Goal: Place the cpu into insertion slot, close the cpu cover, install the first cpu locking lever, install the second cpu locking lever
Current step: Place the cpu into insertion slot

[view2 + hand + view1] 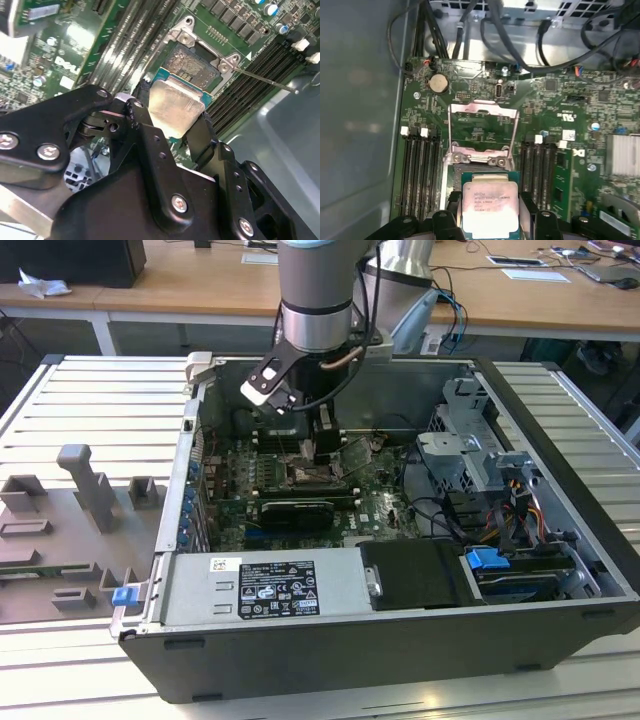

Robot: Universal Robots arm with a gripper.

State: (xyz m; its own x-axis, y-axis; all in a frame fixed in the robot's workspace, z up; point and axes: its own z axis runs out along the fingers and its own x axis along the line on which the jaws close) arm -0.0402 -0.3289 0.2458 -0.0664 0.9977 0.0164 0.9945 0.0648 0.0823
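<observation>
cpu [490, 207] in tool [172, 109], over insertion slot [192, 62], cpu cover [482, 125] open

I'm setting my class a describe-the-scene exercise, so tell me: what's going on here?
A robot arm's hand is working inside an open computer case. It grips the cpu by its edges, over the insertion slot of the green motherboard. The chip does not look seated yet. The cpu cover is swung open, away from the slot, and a thin locking lever sticks out unlatched.
</observation>
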